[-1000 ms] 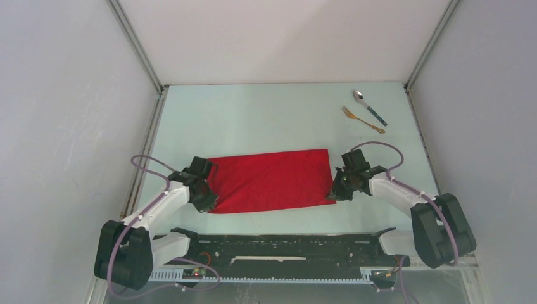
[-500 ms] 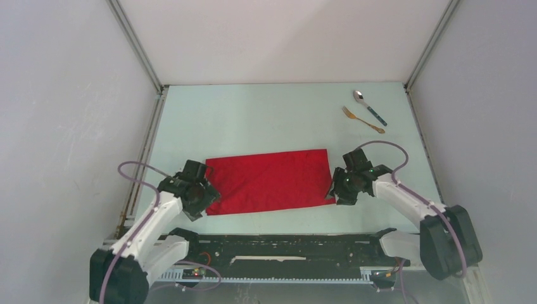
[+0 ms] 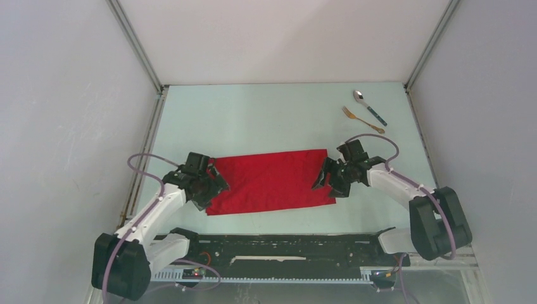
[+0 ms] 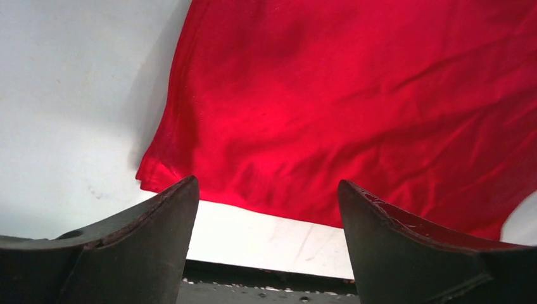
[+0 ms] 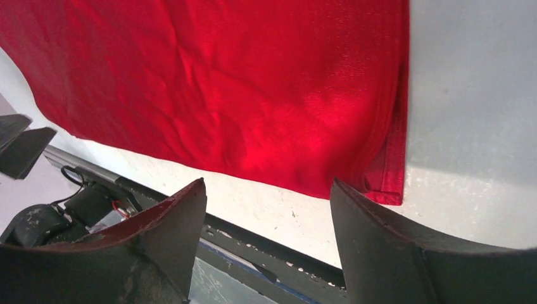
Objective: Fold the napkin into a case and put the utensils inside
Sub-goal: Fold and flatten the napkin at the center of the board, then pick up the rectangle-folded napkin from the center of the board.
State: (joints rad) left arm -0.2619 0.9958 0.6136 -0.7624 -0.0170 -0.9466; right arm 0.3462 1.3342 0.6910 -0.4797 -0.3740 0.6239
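Below and just ahead of your left gripper (image 4: 266, 190) lies the napkin (image 4: 354, 107), flat on the bench (image 4: 69, 95). The jaws stand wide apart with nothing between them. Your right gripper (image 5: 266, 190) is the same, spread and empty, with the cloth's layered near corner just ahead of one finger.

A second ago both grippers were pinched shut at the near corners of the cloth. You have since let go, and each gripper has shifted a little inward over its end of the red rectangle. From overhead the napkin lies between the two grippers as a folded rectangle, its stacked edges showing at the right gripper's end. Judging by that, one fold is laid down and released. The cloth still looks too broad, so another fold seems due before anything goes in.

The spoon (image 3: 370, 106) and fork (image 3: 363, 120) lie side by side beyond your right gripper, well apart from the cloth. Nothing stands between them and the napkin. Watch the slack wrinkles ahead of the left gripper: a careless regrasp could drag the layers apart.
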